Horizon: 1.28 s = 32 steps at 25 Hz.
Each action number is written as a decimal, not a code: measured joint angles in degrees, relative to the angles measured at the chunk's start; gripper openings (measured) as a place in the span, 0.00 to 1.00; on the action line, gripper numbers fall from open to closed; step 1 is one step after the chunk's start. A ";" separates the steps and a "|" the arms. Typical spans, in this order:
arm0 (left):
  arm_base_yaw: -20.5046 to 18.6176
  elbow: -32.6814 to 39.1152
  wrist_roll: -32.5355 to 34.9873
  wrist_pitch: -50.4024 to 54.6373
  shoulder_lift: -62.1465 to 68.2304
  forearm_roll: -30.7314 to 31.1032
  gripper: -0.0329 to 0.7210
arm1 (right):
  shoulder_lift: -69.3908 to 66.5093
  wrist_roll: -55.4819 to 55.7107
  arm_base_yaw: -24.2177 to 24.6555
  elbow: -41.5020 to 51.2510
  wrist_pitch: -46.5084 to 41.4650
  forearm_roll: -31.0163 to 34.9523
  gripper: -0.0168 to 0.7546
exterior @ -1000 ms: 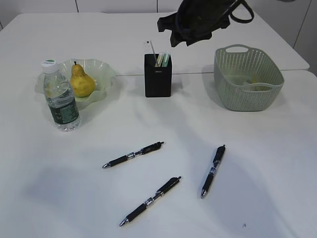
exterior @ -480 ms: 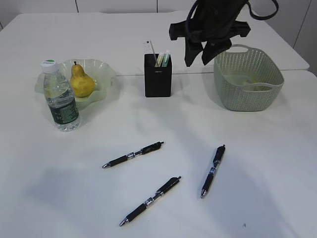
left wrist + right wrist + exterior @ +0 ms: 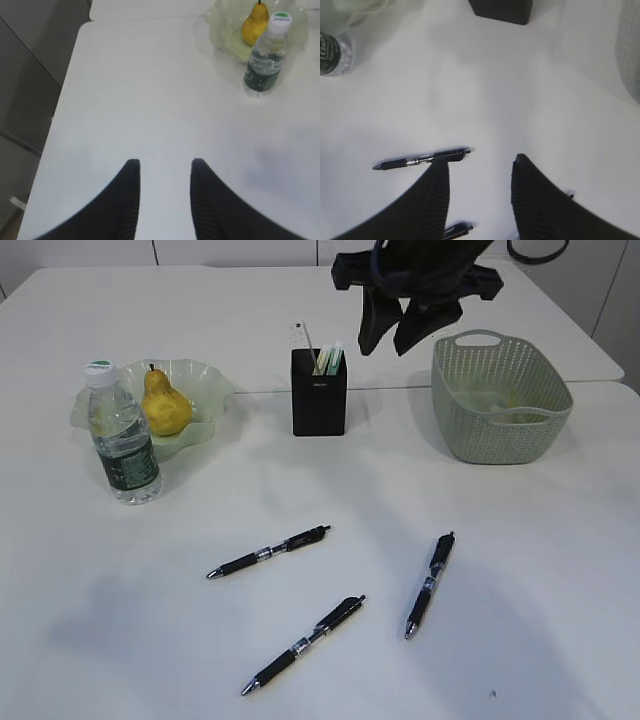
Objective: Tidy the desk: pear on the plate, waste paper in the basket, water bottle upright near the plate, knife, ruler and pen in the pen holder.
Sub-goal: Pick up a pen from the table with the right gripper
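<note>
Three black retractable pens (image 3: 270, 552) lie loose before the black square pen holder (image 3: 319, 392); right gripper (image 3: 397, 328), jaws apart and empty, risks rolling one away on descent.

The right gripper (image 3: 393, 333) hangs high in the air at the top of the exterior view, carried by a dark arm that enters from the upper edge. Its two black fingers (image 3: 374, 322) point downward, parted with a clear gap between them and nothing held (the right wrist view shows the same spread). The left gripper (image 3: 162, 167) shows only in its own wrist view, tilted down over the desk (image 3: 145, 95), fingers likewise apart and empty.
</note>
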State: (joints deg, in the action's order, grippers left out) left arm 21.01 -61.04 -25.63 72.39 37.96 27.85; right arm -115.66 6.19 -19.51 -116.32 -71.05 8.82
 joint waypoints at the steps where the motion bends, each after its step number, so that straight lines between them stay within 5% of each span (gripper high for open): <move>1: 0.00 -0.60 0.00 0.00 -0.38 0.12 0.36 | 0.66 -0.28 0.00 0.00 -0.13 0.27 0.46; 11: 0.00 -1.55 0.12 0.08 -10.05 0.47 0.36 | 9.24 -1.38 0.00 0.00 -0.58 0.79 0.46; 19: 0.00 -1.81 10.57 0.41 -19.88 -2.79 0.36 | 14.57 -2.00 0.00 3.50 -0.82 0.79 0.46; 32: 0.00 3.68 22.76 0.68 -24.76 -18.15 0.36 | 24.63 2.30 0.00 23.44 -0.82 0.48 0.45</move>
State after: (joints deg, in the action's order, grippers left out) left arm 21.01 -57.35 -2.87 73.07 13.20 9.71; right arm -91.02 8.49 -19.51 -92.88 -71.87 9.29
